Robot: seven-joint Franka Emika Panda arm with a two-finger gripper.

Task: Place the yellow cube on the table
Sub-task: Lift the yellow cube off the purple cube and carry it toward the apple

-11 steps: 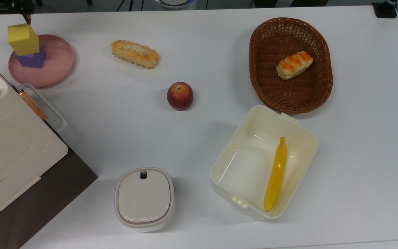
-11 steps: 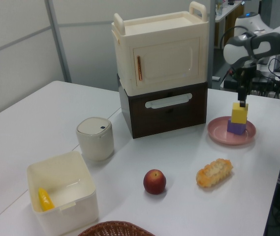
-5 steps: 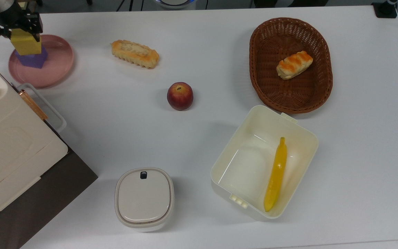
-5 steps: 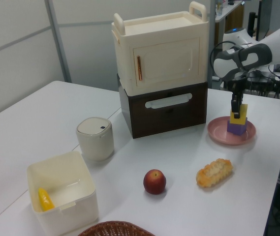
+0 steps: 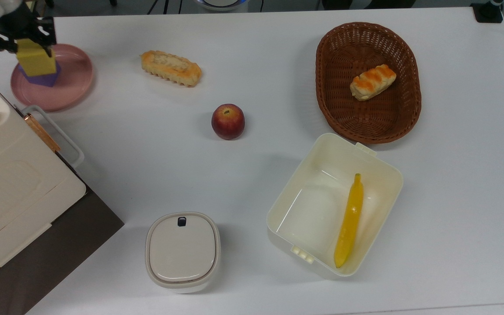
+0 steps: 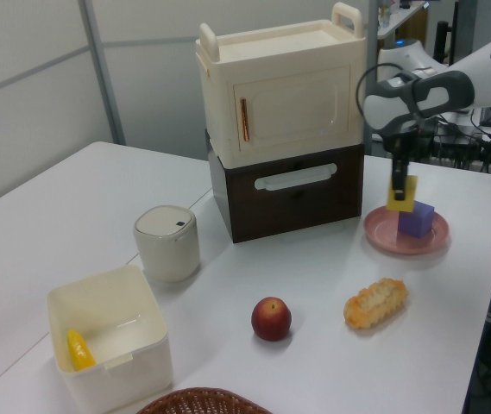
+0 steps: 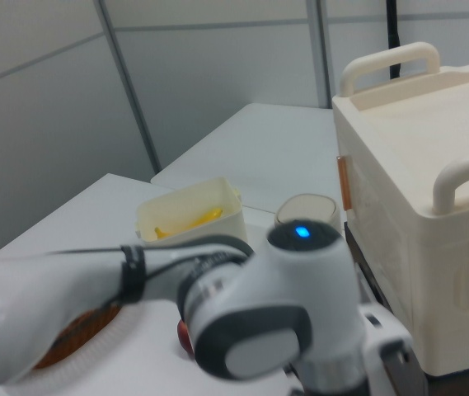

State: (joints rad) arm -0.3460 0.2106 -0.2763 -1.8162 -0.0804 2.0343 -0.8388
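Note:
The yellow cube hangs a little above the pink plate, with my gripper shut on it from above. It is off the purple cube, which stands on the plate just to the left view's right of it. The plate lies on the white table at the top view's far left, beside the storage box. My arm crosses the foreground of the right view.
A cream and brown storage box stands close beside the plate. A bread loaf, an apple, a lidded canister, a lunch box with a banana and a wicker basket holding a bun sit further along the table.
My gripper came down over the yellow cube, shut on it and lifted it off the purple cube, shifting it slightly toward the left view's left.

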